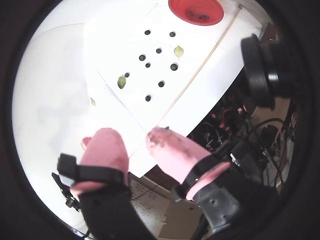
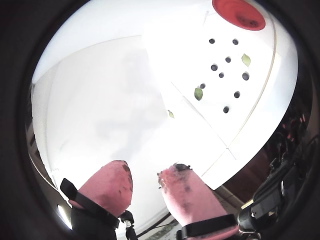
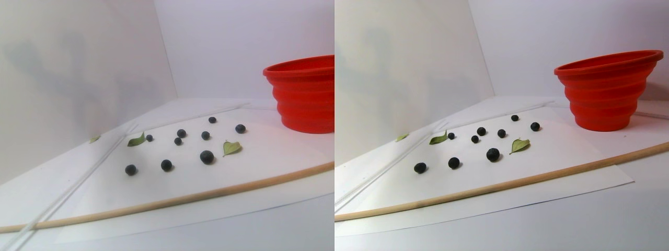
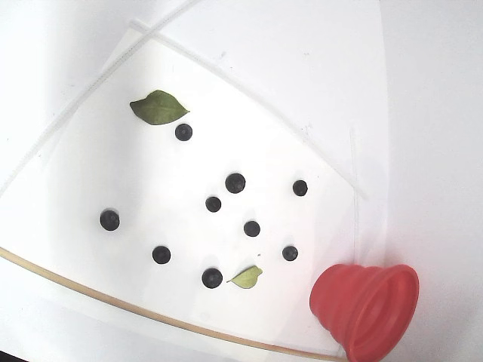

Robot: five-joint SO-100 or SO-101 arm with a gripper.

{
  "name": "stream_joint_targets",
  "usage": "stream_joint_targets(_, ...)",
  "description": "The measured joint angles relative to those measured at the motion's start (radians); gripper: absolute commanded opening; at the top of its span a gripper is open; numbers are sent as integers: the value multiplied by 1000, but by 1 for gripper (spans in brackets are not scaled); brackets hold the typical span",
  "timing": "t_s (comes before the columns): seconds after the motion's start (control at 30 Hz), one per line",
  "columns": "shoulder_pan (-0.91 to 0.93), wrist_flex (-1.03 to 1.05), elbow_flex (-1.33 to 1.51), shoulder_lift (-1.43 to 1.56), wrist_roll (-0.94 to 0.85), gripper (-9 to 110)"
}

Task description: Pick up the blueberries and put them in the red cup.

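- In a wrist view, the claw [image 1: 136,142] is seen with its two pink-covered fingers [image 1: 105,150] held apart, nothing between them, above the near edge of a white sheet [image 1: 120,45]. The blueberries [image 1: 158,51] are scattered on that sheet well beyond the fingertips, and the red cup [image 1: 196,11] stands past them at the top edge, with a few dark specks seen inside it. Green leaves [image 1: 121,82] lie among the berries.
- In another wrist view, the claw [image 2: 145,175] is again shown spread and empty, dark smudges marking its pink tips. The blueberries [image 2: 228,59] are seen at upper right, the red cup [image 2: 238,14] beyond them, and a leaf [image 2: 198,93] lies nearer.
- In the stereo pair view, the blueberries [image 3: 207,156] are spread loosely on the sheet on the white tabletop [image 3: 292,219], each apart from the next. The red cup [image 3: 306,97] stands upright to their right, its sides stepped. A thin wooden stick [image 3: 172,201] lies across the front of the sheet.
- In the fixed view, nine blueberries [image 4: 235,182] are counted. The red cup [image 4: 367,308] is at lower right, near the closest berry but not touching it. The stick [image 4: 113,302] runs along the lower edge.
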Motion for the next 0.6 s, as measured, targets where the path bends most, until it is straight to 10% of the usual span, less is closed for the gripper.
stream_joint_targets(0.6, 44, -80, 149, -77, -310, 12)
